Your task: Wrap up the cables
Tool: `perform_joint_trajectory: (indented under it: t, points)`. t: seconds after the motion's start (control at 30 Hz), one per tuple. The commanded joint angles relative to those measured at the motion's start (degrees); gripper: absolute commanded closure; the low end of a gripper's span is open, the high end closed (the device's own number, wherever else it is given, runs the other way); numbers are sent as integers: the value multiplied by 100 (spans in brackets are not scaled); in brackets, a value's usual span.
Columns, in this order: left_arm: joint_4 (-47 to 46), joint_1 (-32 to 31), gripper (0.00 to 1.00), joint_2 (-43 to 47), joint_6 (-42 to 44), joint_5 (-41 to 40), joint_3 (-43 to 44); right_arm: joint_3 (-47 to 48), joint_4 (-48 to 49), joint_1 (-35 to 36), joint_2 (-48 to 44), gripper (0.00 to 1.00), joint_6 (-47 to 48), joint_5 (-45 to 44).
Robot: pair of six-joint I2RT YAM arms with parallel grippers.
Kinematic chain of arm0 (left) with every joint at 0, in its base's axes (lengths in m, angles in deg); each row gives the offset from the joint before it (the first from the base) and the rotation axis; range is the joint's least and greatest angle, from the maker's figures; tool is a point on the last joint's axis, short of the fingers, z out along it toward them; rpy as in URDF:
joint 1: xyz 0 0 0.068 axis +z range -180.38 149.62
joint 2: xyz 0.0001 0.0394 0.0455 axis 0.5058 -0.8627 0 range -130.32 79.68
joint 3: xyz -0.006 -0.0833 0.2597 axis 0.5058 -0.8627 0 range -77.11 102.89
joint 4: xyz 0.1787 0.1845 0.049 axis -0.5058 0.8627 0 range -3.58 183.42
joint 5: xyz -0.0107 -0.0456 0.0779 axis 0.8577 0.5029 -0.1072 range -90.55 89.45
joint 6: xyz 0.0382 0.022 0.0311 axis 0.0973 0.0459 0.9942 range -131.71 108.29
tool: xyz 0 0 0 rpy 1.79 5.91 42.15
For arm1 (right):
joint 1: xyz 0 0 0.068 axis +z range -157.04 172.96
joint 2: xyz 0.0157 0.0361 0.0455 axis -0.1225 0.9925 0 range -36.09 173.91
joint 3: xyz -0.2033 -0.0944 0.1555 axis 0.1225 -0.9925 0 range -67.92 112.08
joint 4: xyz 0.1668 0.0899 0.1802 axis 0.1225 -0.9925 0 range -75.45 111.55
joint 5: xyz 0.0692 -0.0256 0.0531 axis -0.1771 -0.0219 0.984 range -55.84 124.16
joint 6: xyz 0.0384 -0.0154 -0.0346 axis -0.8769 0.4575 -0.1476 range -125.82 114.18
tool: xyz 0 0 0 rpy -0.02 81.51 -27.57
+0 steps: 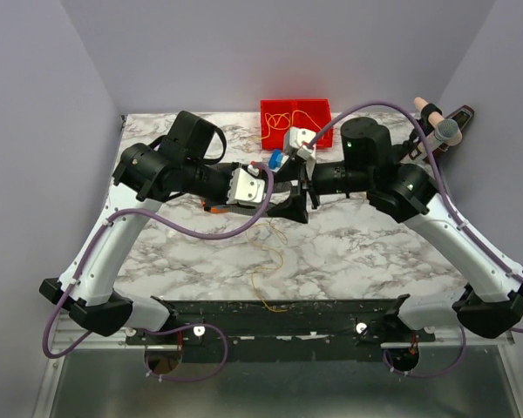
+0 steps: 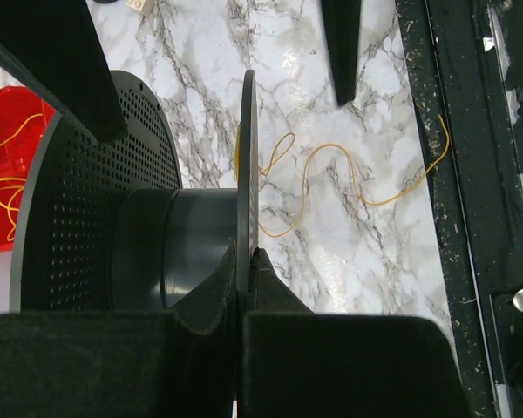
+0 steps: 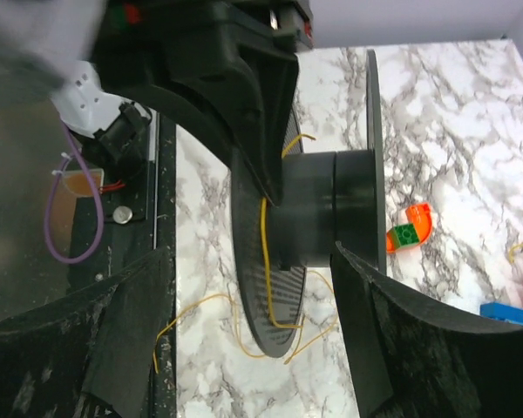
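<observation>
A black spool point(image 2: 170, 252) hangs above the marble table, and my left gripper point(image 2: 244, 252) is shut on its thin flange point(image 2: 248, 157). A thin yellow cable point(image 3: 263, 244) runs from the hub down across the perforated flange point(image 3: 270, 305) and lies in loose loops on the table point(image 2: 331, 178). My right gripper point(image 3: 253, 261) is open, with one finger on each side of the spool's near flange and neither pressing on it. In the top view both grippers meet at the spool point(image 1: 294, 212), and the cable point(image 1: 266, 270) trails toward the near edge.
A red bin point(image 1: 270, 111) at the back holds more yellow cable point(image 1: 288, 117). An orange and green toy piece point(image 3: 408, 235) and a blue block point(image 3: 510, 312) lie on the table. A black rail point(image 1: 279, 318) runs along the near edge.
</observation>
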Motion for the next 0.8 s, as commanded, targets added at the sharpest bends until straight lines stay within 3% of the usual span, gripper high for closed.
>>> perform_joint_trajectory:
  t: [0.0, 0.27, 0.4, 0.63, 0.77]
  points:
    - [158, -39, 100, 76, -202, 324, 85, -185, 164, 26, 317, 19, -78, -213]
    - [113, -48, 100, 6, -264, 359, 173, -369, 375, 140, 519, 22, 27, -563]
    - [-9, -39, 100, -29, -404, 342, 209, -457, 340, 254, 660, 36, 115, -731]
    - [-133, -48, 100, -56, -519, 219, 279, -677, 340, 351, 599, 42, 203, -1117]
    - [-229, -48, 100, -56, -694, 315, 332, -695, 340, 351, 669, 60, 168, -1004]
